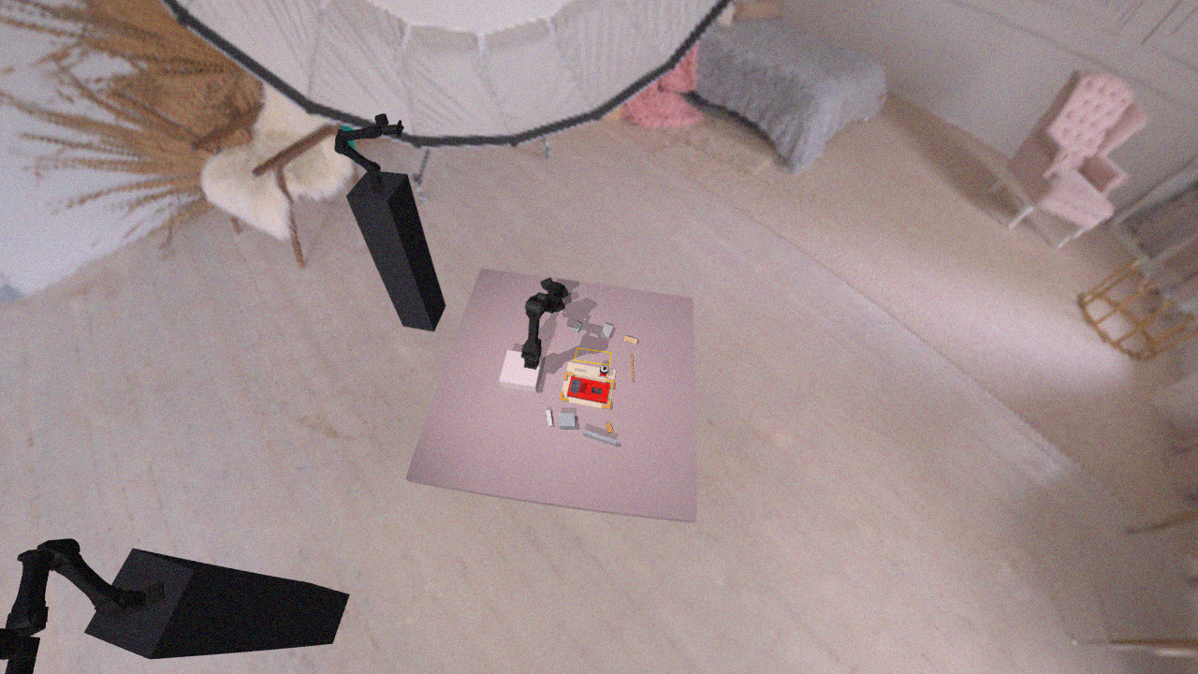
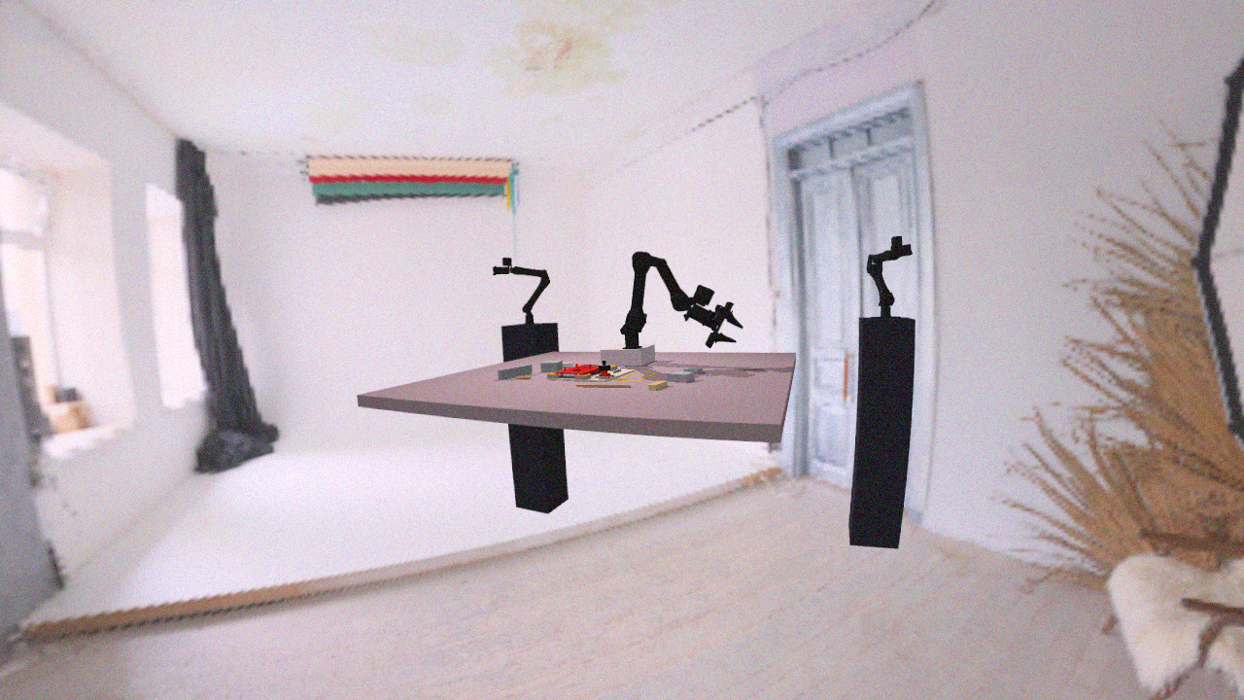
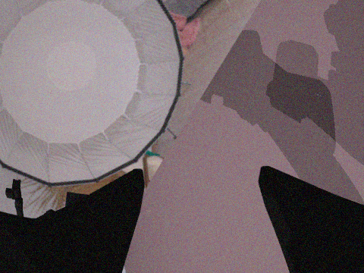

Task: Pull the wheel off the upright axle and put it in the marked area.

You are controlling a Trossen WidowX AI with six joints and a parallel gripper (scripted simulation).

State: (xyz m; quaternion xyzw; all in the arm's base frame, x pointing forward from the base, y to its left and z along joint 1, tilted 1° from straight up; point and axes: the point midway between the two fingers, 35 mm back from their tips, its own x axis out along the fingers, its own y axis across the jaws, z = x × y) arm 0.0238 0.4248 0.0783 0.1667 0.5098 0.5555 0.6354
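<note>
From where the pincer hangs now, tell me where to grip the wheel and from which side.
Grip the wheel across its rim, coming straight down from above: it sits on an upright axle at the board's far corner, so it must lift off vertically. The pincer hangs open and empty, off beside the board, so it has to travel across first. The rim's detail is too small to judge.
</note>
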